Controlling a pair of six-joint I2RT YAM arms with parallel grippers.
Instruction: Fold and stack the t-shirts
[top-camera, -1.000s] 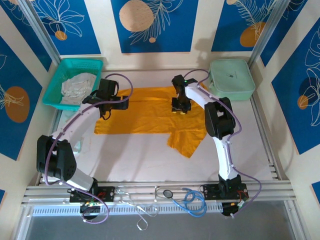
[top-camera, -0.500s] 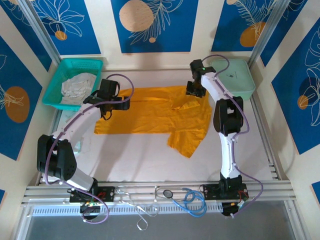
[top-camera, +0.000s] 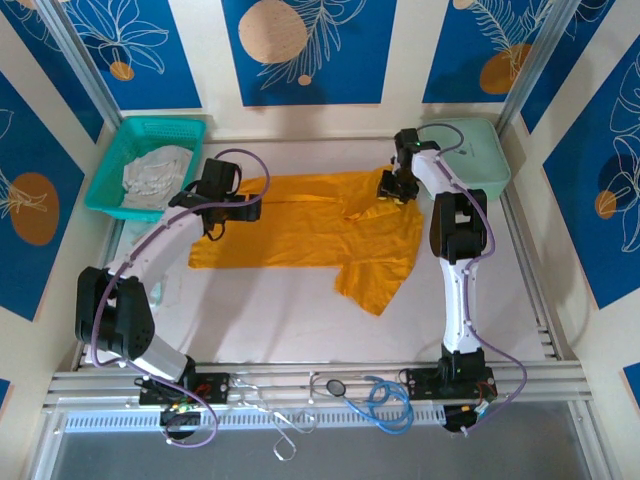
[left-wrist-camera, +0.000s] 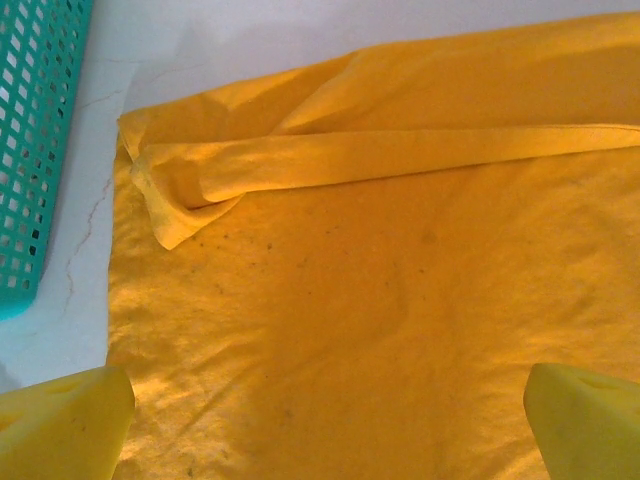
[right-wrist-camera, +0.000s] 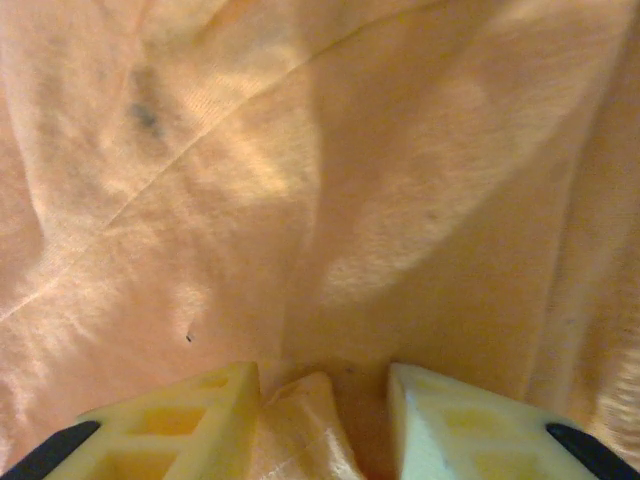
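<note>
**Item: mustard-orange t-shirt** (top-camera: 300, 230), lying opened out on the table (top-camera: 280, 320).
- **Axis:** We log its long axis running from one arm across to the other, with one end under each set of fingers.
- **Left gripper** (left-wrist-camera: 327, 415): The fingers are wide apart with nothing between them. Cloth lies directly beneath and ahead, with a rolled band of fabric beyond the tips. The teal basket (left-wrist-camera: 30, 150) sits off to one side.
- **Right gripper** (right-wrist-camera: 322, 400): The fingers are part-way apart, and a raised pucker of cloth between them touches one finger. We cannot tell whether it is pinched.
- **Judgement:** The right arm is nearer a hold. Any pull should run along that long axis.

**Item: pale garment** (top-camera: 150, 172), in the basket, well apart from both grippers.
</note>
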